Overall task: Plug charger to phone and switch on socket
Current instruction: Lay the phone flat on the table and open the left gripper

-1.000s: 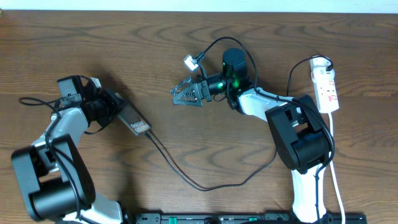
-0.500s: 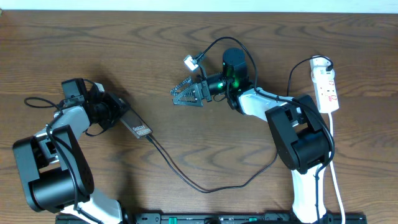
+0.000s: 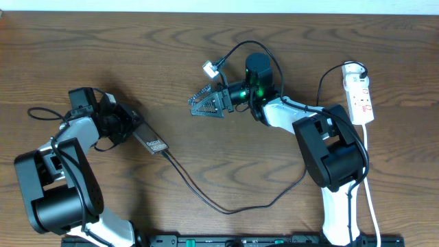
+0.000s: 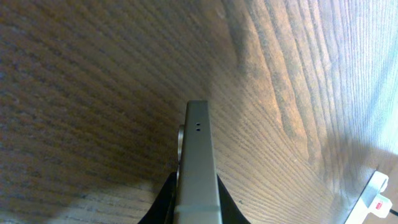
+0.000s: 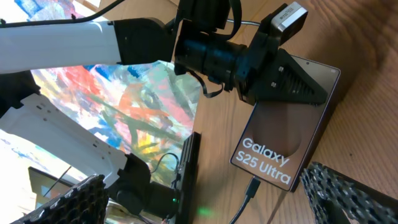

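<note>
The phone (image 3: 152, 142) lies low over the table at the left, with its "Galaxy S25 Ultra" face showing in the right wrist view (image 5: 286, 140). My left gripper (image 3: 135, 127) is shut on its upper end. In the left wrist view the phone (image 4: 198, 137) is edge-on between the fingers (image 4: 198, 190). The charger's black cable (image 3: 226, 208) runs from the phone's lower end in a loop toward the right arm. Its connector tip (image 5: 252, 186) sits in the phone's bottom edge. My right gripper (image 3: 204, 104) is open and empty at the table's middle, apart from both. The white socket (image 3: 359, 92) lies at the far right.
The socket's white cord (image 3: 367, 178) runs down the right side past the right arm's base (image 3: 336, 158). A small wrist camera (image 3: 210, 68) on a black robot cable sits above my right gripper. The socket's end also shows in the left wrist view (image 4: 376, 199).
My left gripper has shifted slightly with the phone, which now lies a little lower and to the right. The cable followed. The right arm has not moved.
</note>
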Action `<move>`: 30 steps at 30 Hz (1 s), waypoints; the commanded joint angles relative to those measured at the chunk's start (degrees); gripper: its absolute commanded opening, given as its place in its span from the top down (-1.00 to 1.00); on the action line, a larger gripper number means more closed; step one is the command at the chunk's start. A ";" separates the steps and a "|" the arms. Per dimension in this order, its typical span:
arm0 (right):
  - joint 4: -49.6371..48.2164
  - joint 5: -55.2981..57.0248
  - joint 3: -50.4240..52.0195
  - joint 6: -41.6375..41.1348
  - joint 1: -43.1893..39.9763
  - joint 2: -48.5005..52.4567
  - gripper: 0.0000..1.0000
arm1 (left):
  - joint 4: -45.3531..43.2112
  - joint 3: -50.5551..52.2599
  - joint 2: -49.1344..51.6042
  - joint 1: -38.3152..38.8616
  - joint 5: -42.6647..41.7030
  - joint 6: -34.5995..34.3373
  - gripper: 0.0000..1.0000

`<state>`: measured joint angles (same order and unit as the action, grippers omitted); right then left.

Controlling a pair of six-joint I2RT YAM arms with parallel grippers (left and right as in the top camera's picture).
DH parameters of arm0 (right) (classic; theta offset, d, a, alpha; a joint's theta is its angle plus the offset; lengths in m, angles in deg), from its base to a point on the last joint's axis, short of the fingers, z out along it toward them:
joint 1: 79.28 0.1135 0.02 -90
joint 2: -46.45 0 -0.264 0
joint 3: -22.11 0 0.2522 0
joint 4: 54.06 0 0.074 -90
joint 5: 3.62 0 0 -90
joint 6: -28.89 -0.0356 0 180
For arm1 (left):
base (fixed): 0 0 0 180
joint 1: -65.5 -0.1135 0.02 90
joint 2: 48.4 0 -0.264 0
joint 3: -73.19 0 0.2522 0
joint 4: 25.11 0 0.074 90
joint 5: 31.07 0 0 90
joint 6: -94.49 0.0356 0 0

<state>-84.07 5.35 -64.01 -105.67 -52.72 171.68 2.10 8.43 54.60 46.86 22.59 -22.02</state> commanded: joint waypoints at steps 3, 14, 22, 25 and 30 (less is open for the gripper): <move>0.11 -0.59 -1.01 0.90 -0.22 -0.37 -0.98 | 1.09 0.24 -0.24 0.13 -0.42 0.74 0.85; 0.28 -0.59 -1.01 0.90 -0.22 -0.37 -0.99 | 1.53 0.24 -0.24 0.13 -0.42 0.76 0.85; 0.28 -0.59 -1.01 0.90 -0.22 -0.37 -0.99 | 2.19 0.24 -0.24 0.13 -0.44 0.79 0.78; 0.28 -0.59 -1.01 0.90 -0.22 -0.37 -0.99 | 2.36 0.24 -0.24 0.13 -0.44 0.79 0.70; 0.28 -0.59 -1.01 0.90 -0.22 -0.37 -0.99 | 2.43 0.24 -0.24 0.13 -0.44 0.79 0.67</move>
<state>-83.81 5.35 -64.01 -105.67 -52.72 171.68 4.13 8.43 54.60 46.86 22.81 -22.04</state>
